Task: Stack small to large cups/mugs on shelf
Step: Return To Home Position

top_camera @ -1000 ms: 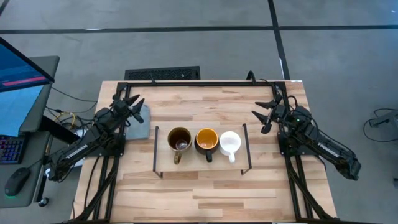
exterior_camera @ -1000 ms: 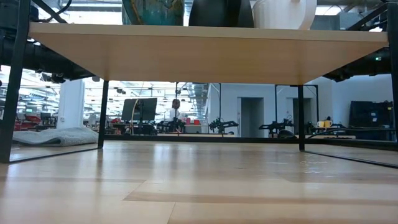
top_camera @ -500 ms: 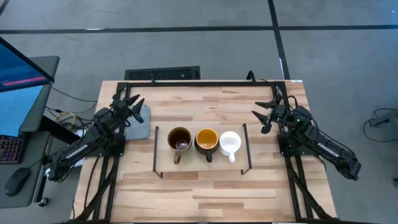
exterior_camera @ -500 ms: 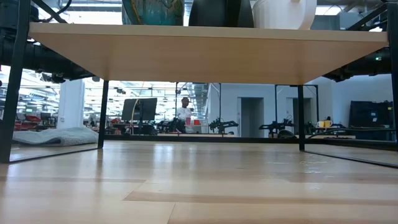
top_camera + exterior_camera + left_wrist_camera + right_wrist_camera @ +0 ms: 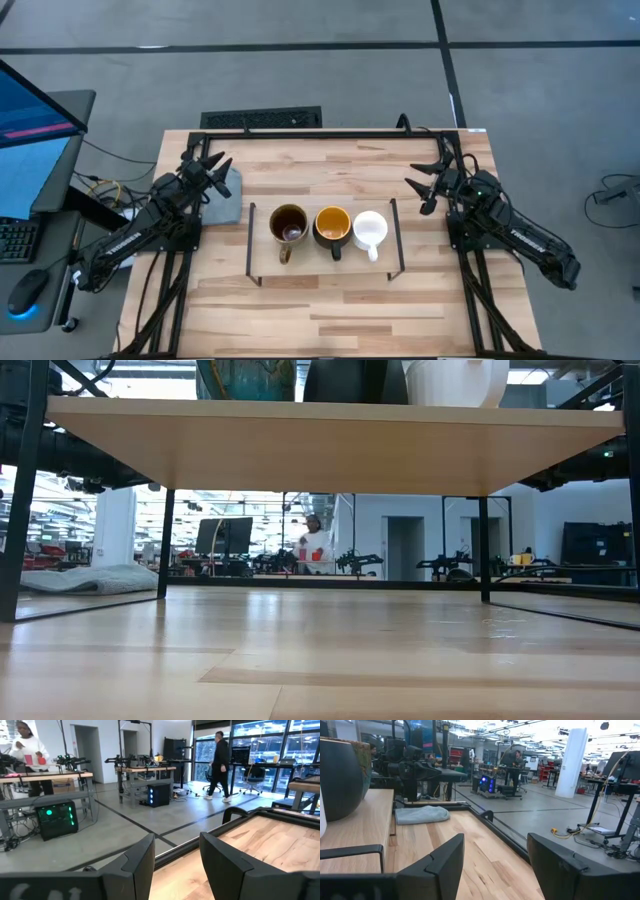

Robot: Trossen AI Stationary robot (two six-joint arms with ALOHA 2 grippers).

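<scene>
Three mugs stand upright in a row on the light-wood shelf (image 5: 262, 222) in the middle of the table: the olive-brown mug (image 5: 288, 226) on the left, the dark mug with orange inside (image 5: 332, 226) in the middle, the small white mug (image 5: 370, 230) on the right. Their handles point toward the near edge. In the low view their bases show above the shelf board (image 5: 330, 445). My left gripper (image 5: 212, 165) is open and empty at the table's far left. My right gripper (image 5: 425, 182) is open and empty at the far right.
A grey cloth (image 5: 224, 197) lies on the table left of the shelf, beside my left gripper. A black frame (image 5: 330, 131) runs along the table's far edge. Bare tabletop lies in front of the shelf. People move about in the room behind the table.
</scene>
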